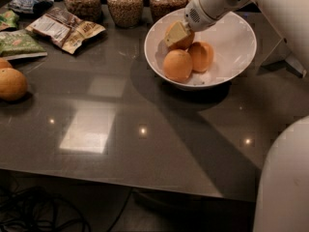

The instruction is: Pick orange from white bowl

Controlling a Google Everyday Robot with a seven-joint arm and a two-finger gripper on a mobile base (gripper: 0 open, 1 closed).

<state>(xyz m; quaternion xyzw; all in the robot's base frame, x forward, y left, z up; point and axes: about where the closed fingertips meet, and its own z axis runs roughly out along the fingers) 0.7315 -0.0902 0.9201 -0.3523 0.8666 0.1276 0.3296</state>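
Observation:
The white bowl (231, 42) stands on the dark table at the back right. It holds three oranges. Two lie side by side at the front: one (177, 65) on the left and one (201, 55) on the right. The third orange (187, 39) lies behind them at the bowl's back left. My gripper (176, 33) reaches down into the bowl from the upper right and sits right against this third orange, covering its left side. The white arm (217, 1) hides the rest of the gripper.
A loose orange (12, 83) lies at the table's left edge, with a redder fruit (4, 63) just behind it. Snack packets (65, 28) and green bags (19, 42) lie at the back left. Glass jars of grain (124, 4) line the back. My white body (285, 178) fills the lower right.

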